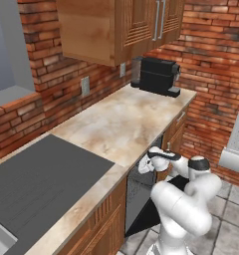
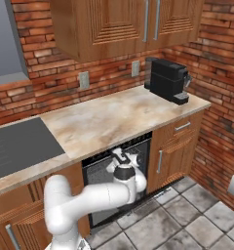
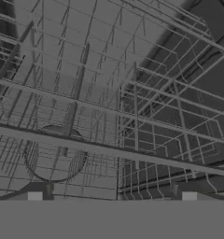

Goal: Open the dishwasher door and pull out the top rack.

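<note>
The dishwasher door hangs open, a black panel tilted down and out from the cavity under the counter. In the right base view the dishwasher door appears as a thin dark edge above the floor. My gripper reaches into the top of the opening. In the hand view my gripper is open, its fingertips wide apart with nothing between them. The top rack is grey wire; its front bar crosses just beyond the fingertips, apart from them. A lower rack shows through the wires.
A black coffee machine stands at the counter's far end. A dark sink drainboard lies on the near counter. Brown cabinet doors flank the dishwasher on the right. A brick wall closes the corner, and grey floor tiles lie in front.
</note>
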